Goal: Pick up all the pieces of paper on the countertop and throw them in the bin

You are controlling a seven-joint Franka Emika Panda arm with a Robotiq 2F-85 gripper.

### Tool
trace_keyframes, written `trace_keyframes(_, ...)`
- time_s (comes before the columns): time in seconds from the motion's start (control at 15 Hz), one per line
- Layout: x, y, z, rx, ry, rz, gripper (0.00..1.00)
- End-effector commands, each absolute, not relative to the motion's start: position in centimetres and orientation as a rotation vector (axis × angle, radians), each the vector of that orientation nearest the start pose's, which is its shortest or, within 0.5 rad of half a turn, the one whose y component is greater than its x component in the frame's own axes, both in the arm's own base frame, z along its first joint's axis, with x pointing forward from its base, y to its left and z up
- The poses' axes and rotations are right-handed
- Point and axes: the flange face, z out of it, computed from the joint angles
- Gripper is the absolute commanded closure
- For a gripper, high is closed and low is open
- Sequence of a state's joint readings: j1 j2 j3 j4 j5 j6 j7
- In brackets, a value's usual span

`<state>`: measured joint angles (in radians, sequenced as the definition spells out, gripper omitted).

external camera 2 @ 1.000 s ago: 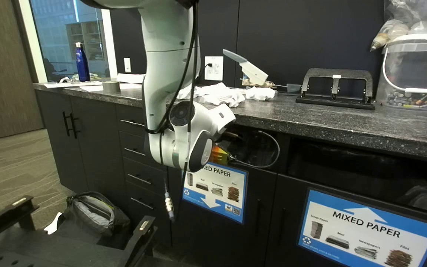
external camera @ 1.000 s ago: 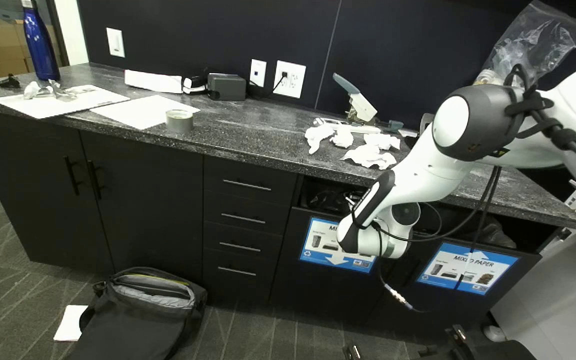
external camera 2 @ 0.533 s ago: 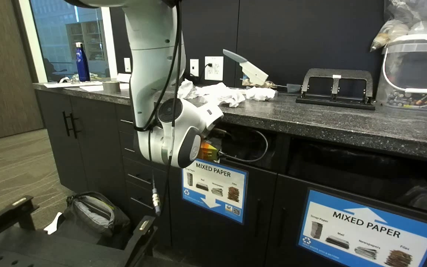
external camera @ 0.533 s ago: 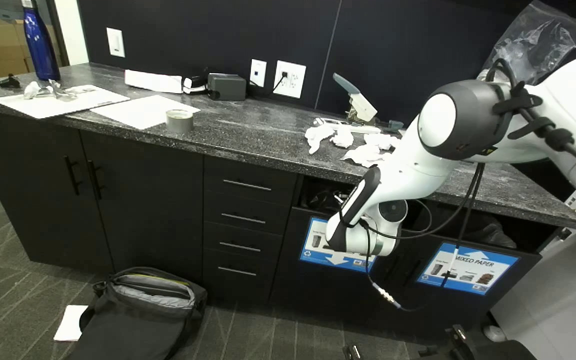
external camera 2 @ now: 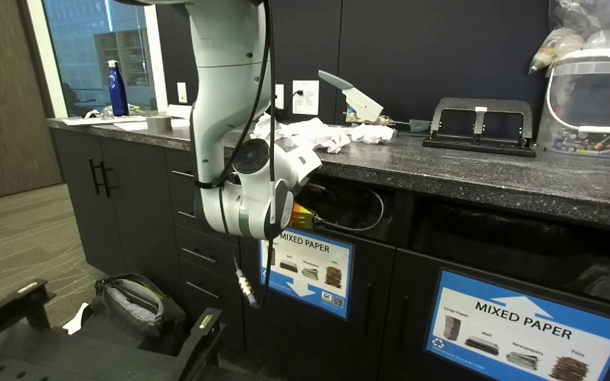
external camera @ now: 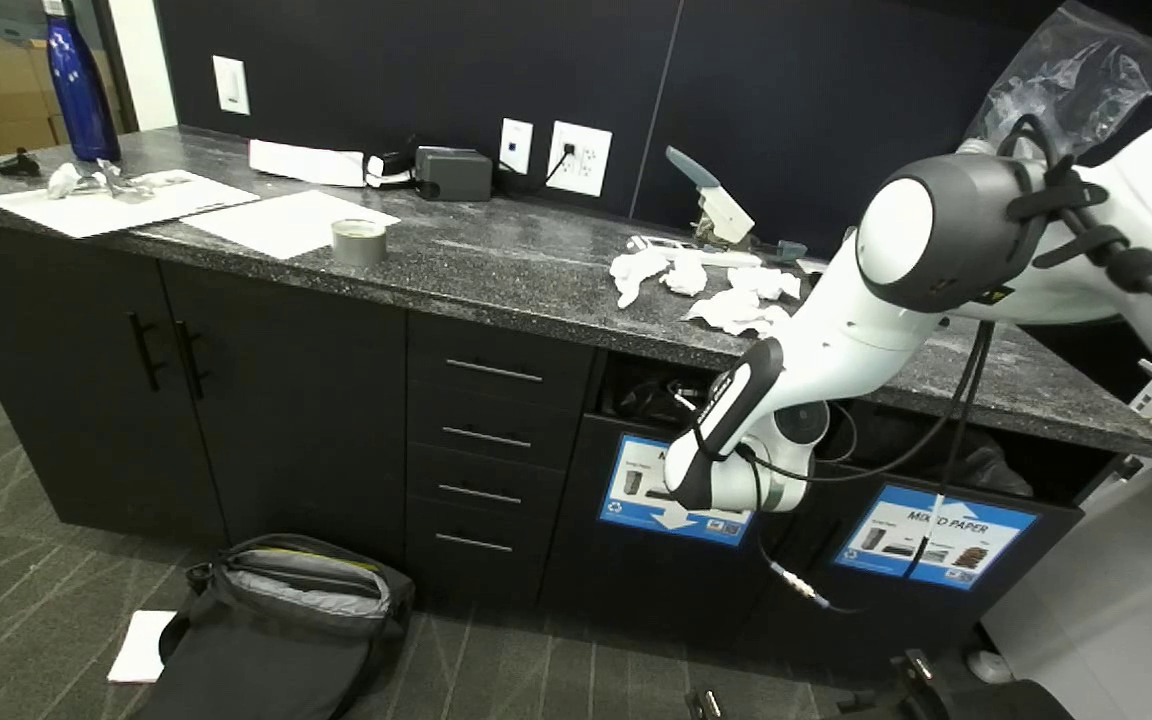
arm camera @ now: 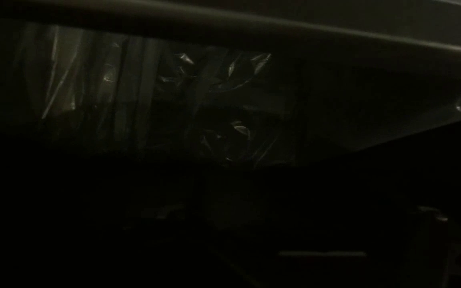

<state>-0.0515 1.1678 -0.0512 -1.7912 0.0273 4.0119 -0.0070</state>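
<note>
The hand (arm camera: 300, 212) is pointing into the dark slot of the bin (external camera 2: 366, 259) with the downward-arrow label (external camera 2: 313, 275), below the level of the tabletop (external camera: 526, 270); how deep it is sitting is uncertain, as the wrist view is showing little beyond dim plastic liner (arm camera: 150, 76). Its jaws are standing wide apart, with no paper showing between them. The nearest paper wad (external camera: 733, 311) is lying above the hand, on the tabletop near the front edge, its longer side running roughly along that edge. Other wads (external camera: 684, 275) are lying close behind it, toward the stapler (external camera: 726, 213). Well off, at the tabletop's end, a small crumpled piece (external camera: 64, 180) is lying at the edge of a flat white sheet (external camera: 76, 215). The coming move is judged to be turning on the front edge: the hand is needing to back out of the slot and clear that edge before reaching up and inward to the nearest wad.
</note>
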Motion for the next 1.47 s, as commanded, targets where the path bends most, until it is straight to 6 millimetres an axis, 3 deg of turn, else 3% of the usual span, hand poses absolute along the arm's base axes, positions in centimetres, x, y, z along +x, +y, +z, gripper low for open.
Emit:
trace_keyframes(0.0,60.0,-5.2,6.7,-2.901,0.281,-1.504,0.00)
trace_keyframes(0.27,56.8,-2.6,9.1,-3.019,0.400,-1.302,0.00)
trace_keyframes(0.6,51.1,1.1,13.3,-3.121,0.491,-0.914,0.00)
trace_keyframes(0.87,48.6,1.3,18.1,-3.123,0.618,-0.811,0.00)
trace_keyframes(1.0,48.9,0.3,20.5,-3.143,0.593,-0.864,0.00)
trace_keyframes(1.13,50.6,-0.7,23.5,-3.134,0.571,-0.924,0.00)
trace_keyframes(1.4,56.2,-2.9,29.5,-3.141,0.457,-0.893,0.00)
